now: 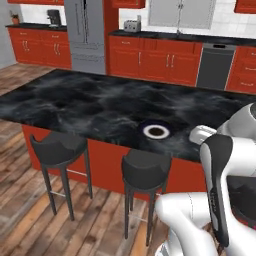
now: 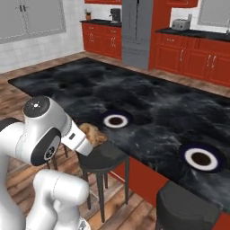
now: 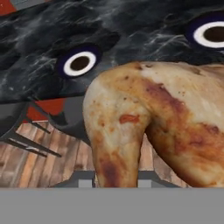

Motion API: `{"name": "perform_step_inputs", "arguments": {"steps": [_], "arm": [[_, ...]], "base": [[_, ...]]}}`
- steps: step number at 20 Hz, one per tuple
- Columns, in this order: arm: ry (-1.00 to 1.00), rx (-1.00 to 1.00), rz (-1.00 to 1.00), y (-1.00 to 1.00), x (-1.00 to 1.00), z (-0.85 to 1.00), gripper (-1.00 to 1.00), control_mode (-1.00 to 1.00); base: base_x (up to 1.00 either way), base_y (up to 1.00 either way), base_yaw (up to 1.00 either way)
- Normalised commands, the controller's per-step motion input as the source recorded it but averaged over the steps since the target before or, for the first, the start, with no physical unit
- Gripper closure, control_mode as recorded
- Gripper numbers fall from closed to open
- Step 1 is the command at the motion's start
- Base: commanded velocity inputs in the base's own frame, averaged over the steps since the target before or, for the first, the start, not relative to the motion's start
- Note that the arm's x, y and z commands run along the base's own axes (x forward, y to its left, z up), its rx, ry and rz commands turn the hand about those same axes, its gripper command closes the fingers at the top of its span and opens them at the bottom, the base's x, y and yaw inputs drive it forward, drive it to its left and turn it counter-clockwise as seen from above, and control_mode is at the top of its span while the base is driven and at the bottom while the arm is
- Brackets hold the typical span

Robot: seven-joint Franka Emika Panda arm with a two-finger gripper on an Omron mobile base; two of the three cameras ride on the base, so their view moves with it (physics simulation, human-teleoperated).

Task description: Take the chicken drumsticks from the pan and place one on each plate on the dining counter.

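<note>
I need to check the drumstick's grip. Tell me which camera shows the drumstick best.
The hand view: the drumstick looms large there, browned skin plain, with the two plates on the counter beyond it. The right base view shows it small at the end of the arm, with the fingers hidden. In the left base view the arm covers it.

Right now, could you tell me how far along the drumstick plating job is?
Nothing is plated yet: both navy-rimmed white plates, the near one and the far one, sit bare on the black marble dining counter. In hand: the gripper carries one golden-brown chicken drumstick near the counter's edge. Left: set it on a plate, then fetch the second drumstick.
</note>
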Motion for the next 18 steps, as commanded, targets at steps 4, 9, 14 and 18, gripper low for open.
{"name": "perform_step_inputs", "arguments": {"steps": [4, 9, 14, 18], "arm": [[0.00, 0.00, 0.00, 0.00, 0.00, 0.00, 1.00, 1.00], [0.00, 0.00, 0.00, 0.00, 0.00, 0.00, 1.00, 1.00], [-0.02, 0.00, -0.04, 0.01, 0.23, 0.00, 1.00, -1.00], [0.00, 0.00, -0.07, 0.14, 0.71, -0.14, 1.00, -1.00]], "base": [[0.83, 0.03, -0.08], [0.77, 0.00, -0.09], [0.37, 0.00, -0.06], [0.00, 0.00, 0.00]]}}
